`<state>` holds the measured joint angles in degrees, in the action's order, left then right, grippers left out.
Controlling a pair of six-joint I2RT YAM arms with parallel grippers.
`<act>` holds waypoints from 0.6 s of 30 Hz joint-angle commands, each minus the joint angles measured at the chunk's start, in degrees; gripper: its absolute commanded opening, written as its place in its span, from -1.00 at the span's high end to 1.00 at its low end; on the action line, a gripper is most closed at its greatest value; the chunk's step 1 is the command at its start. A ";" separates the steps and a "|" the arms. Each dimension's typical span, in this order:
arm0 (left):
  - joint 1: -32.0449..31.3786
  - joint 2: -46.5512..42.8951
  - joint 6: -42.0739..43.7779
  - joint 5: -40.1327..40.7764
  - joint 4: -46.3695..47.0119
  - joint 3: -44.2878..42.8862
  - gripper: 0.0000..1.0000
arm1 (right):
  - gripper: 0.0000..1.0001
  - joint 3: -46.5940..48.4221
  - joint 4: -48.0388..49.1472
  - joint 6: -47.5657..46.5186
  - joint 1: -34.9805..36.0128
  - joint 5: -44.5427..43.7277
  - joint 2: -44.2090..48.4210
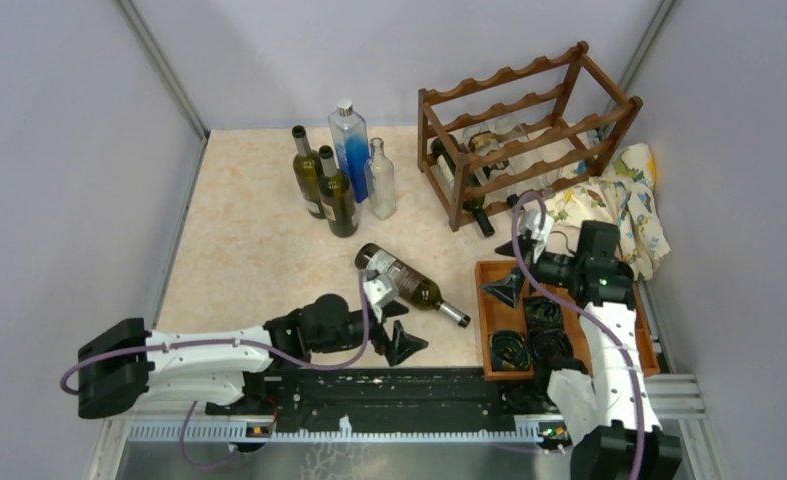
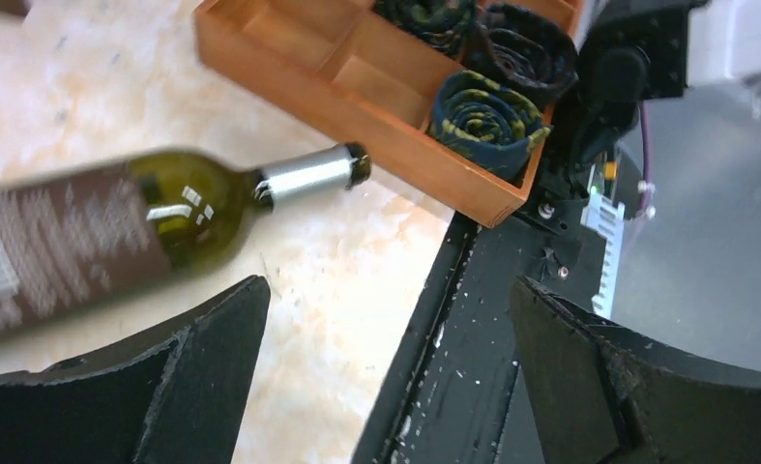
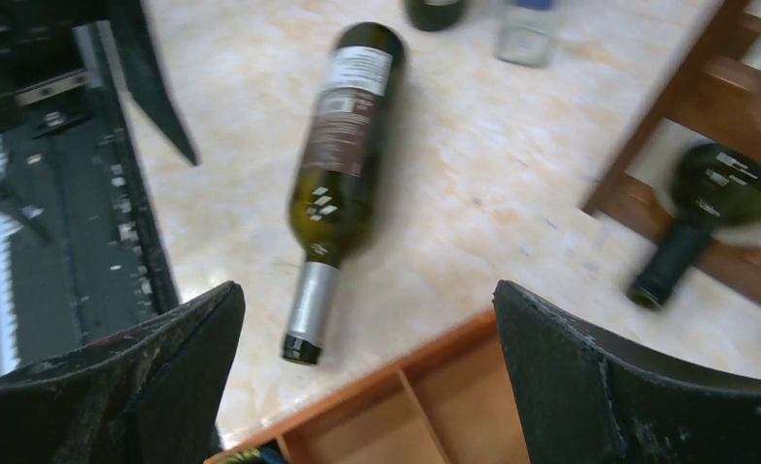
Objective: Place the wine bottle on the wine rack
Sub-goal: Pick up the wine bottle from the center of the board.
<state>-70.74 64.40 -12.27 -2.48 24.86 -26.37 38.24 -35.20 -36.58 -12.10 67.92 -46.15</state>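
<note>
A dark green wine bottle (image 1: 409,283) with a brown label lies on its side on the marble tabletop, its neck towards the wooden tray. The left wrist view shows the bottle (image 2: 163,222) just ahead of my left gripper (image 2: 391,290), which is open and empty. In the top view my left gripper (image 1: 399,328) hovers beside the bottle's near side. My right gripper (image 1: 509,270) hangs open and empty over the tray's far left corner, with the bottle (image 3: 342,164) ahead of it. The wine rack (image 1: 529,130) stands at the back right, with a bottle (image 3: 715,193) on its lowest tier.
Several upright bottles (image 1: 339,180) stand at the back centre. A flat wooden compartment tray (image 1: 491,320) holding rolled dark fabric sits at the near right. A patterned cloth (image 1: 619,205) lies beside the rack. A black rail (image 1: 399,385) runs along the near edge.
</note>
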 commanded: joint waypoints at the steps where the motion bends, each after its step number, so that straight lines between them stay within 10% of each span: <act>1: 0.07 -6.90 -21.10 11.55 12.84 8.52 -0.97 | -0.97 -0.21 0.52 -1.69 10.80 -1.88 -2.14; 8: 0.16 -11.83 -33.11 23.78 17.92 17.34 -0.91 | -0.84 1.57 0.78 -1.92 28.93 -20.76 -12.51; 18: 0.16 -4.07 -47.94 34.73 16.60 17.02 -0.74 | -0.66 -1.04 6.75 2.38 37.20 -25.28 -17.70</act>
<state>-70.63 57.71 -51.68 25.78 39.51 -9.21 37.82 -32.88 -36.53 21.89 44.71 -61.93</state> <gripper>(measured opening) 0.873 0.853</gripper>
